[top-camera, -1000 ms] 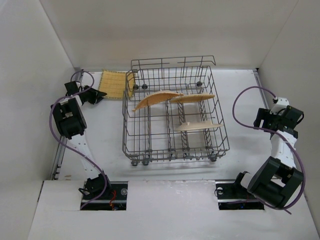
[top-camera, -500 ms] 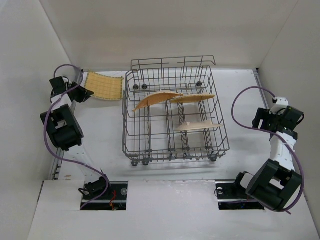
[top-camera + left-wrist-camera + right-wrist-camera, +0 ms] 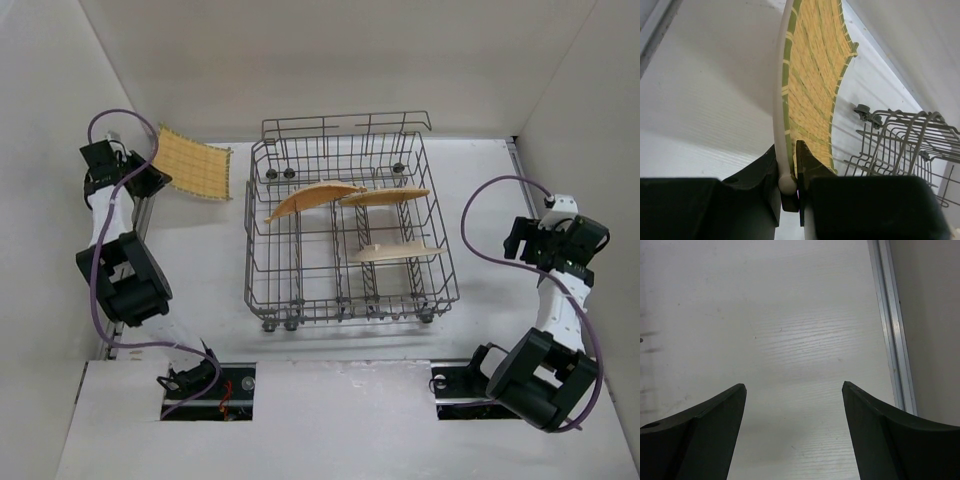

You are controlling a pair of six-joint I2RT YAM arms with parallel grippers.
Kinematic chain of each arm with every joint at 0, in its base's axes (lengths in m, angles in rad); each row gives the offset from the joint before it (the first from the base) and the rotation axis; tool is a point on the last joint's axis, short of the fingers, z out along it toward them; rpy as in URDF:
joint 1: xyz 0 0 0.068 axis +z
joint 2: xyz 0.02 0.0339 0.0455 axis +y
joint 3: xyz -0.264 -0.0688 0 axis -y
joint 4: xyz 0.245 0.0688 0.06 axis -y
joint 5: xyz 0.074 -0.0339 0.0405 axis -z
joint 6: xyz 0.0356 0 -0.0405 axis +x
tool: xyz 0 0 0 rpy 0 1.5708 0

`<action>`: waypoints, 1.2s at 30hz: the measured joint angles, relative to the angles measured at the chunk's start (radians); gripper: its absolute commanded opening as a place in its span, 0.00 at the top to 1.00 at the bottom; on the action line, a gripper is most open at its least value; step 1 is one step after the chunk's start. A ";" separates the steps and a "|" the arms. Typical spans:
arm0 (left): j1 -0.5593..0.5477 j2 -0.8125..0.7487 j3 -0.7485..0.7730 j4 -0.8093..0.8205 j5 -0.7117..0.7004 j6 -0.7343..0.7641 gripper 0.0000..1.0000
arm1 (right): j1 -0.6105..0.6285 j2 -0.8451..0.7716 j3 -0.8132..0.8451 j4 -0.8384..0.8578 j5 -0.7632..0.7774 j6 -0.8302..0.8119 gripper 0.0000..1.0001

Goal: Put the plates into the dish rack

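The yellow plate (image 3: pixel 194 165) is clamped edge-on in the left hand (image 3: pixel 143 180), at ten o'clock over the desk (image 3: pixel 200 260) — the rack (image 3: pixel 252 250) lies toward four o'clock from it. The right hand (image 3: pixel 794 385) is spread, empty.

White arms (image 3: pixel 556 300) with black joints (image 3: pixel 125 282), looping purple cables (image 3: pixel 467 215), black tapered fingers (image 3: pixel 700 435)

Grey rack (image 3: pixel 350 298), yellow plate (image 3: pixel 195 163) w/ green grid weave, 2 orange plates (image 3: pixel 310 198), 1 pale plate (image 3: pixel 395 253).
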 measured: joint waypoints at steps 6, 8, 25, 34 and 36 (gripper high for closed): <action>-0.010 -0.122 0.000 -0.029 -0.029 0.066 0.99 | 0.000 -0.022 -0.019 0.009 -0.009 -0.003 0.16; -0.003 -0.159 0.000 -0.034 -0.038 0.087 0.99 | -0.002 -0.022 -0.021 0.009 -0.013 -0.003 0.16; -0.071 -0.399 0.088 -0.081 -0.179 0.286 0.97 | -0.016 -0.026 -0.021 0.011 -0.045 -0.011 0.17; -0.106 -0.454 0.169 -0.093 -0.189 0.323 0.96 | -0.024 -0.026 -0.021 0.012 -0.057 -0.011 0.17; -0.120 -0.454 0.189 -0.095 -0.193 0.325 0.96 | -0.025 -0.026 -0.021 0.012 -0.059 -0.011 0.17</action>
